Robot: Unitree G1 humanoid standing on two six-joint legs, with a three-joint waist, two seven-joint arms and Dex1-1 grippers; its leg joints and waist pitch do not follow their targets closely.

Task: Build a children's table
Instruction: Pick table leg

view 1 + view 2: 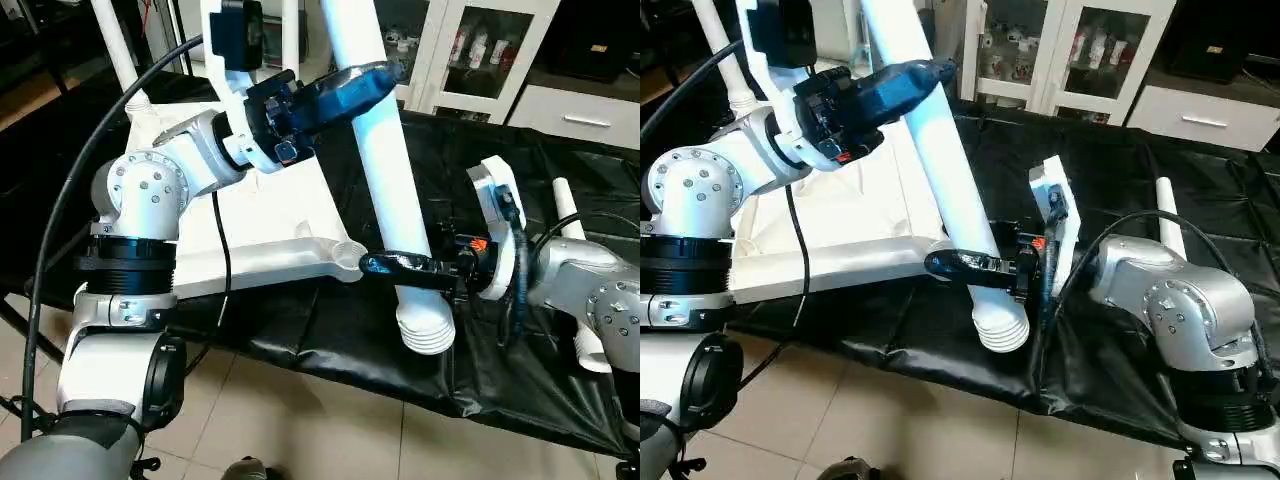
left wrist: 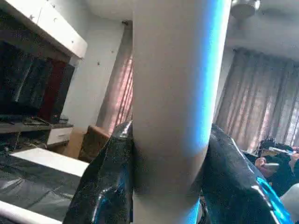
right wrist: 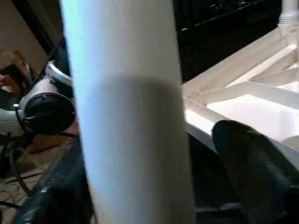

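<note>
The white tabletop [image 1: 270,215] lies underside up on the black-covered bench, ribs showing. One white leg [image 1: 118,50] stands upright in its far left corner. A second leg [image 1: 385,160] hangs tilted over the tabletop's near right corner socket [image 1: 350,255], with its threaded end [image 1: 428,330] out past the edge. My left gripper [image 1: 365,85] is shut on this leg's upper part. My right gripper [image 1: 385,262] is open around its lower part. In the right wrist view one finger [image 3: 252,168] stands apart from the leg [image 3: 131,116].
Another white leg [image 1: 566,208] lies on the black sheet [image 1: 330,330] at the right, behind my right forearm. White cabinets with glass doors [image 1: 490,50] stand behind the bench. Tiled floor lies below the bench's near edge.
</note>
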